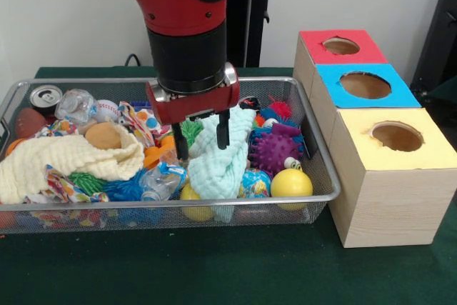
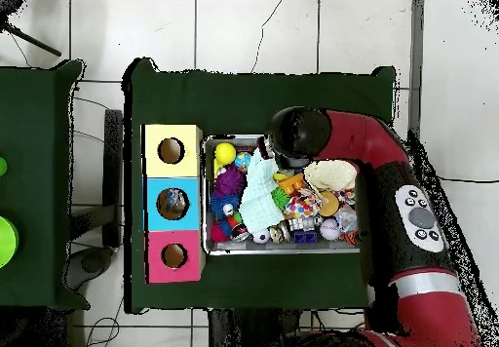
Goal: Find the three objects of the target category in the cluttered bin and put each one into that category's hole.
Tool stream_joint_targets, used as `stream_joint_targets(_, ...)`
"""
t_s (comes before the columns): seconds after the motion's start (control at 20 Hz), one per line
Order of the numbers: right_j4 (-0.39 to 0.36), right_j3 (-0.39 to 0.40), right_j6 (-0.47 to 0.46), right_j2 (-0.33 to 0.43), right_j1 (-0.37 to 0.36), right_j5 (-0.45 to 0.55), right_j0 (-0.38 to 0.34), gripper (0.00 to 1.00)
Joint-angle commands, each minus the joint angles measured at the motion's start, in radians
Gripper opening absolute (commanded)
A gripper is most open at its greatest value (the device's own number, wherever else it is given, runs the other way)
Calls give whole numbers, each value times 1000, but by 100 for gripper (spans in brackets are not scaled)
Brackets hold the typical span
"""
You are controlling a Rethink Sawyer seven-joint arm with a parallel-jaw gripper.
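- You're working over the bin [image 1: 171,208], arm coming down near its middle.
- The mint cloth [image 1: 223,156] is lying just right of the gripper [image 1: 202,138]; it's probably hiding clutter.
- Gripper's fingers are hanging spread and holding nothing, tips above the toys.
- Bottles are sitting left of the gripper: one [image 1: 161,181] by the bin's front rim, another [image 1: 75,105] at the back-left corner beside the can [image 1: 46,96]. Third isn't showing.
- Go for the front one, pinching gently; thin walls likely crumple.
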Motion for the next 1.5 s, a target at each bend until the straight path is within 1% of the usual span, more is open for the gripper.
stream_joint_targets(0.05, 8, -162, 244, -121, 95, 167, 38, 100)
stream_joint_targets(0.2, 10, -170, 278, -164, 91, 185, 57, 100)
stream_joint_targets(0.4, 25, -171, 265, -181, 105, 166, 58, 100)
stream_joint_targets(0.5, 27, -133, 261, -195, 84, 134, 52, 100)
stream_joint_targets(0.65, 39, -45, 295, -236, 31, 79, 48, 100)
stream_joint_targets(0.75, 48, -1, 312, -256, 10, 40, 46, 100)
stream_joint_targets(0.9, 63, 39, 336, -278, 2, 2, 50, 100)
stream_joint_targets(1.1, 115, 111, 386, -302, 1, -41, 53, 100)
stream_joint_targets(1.3, 160, 156, 409, -323, -10, -78, 62, 100)
stream_joint_targets(1.5, 186, 160, 425, -347, -6, -83, 82, 100)
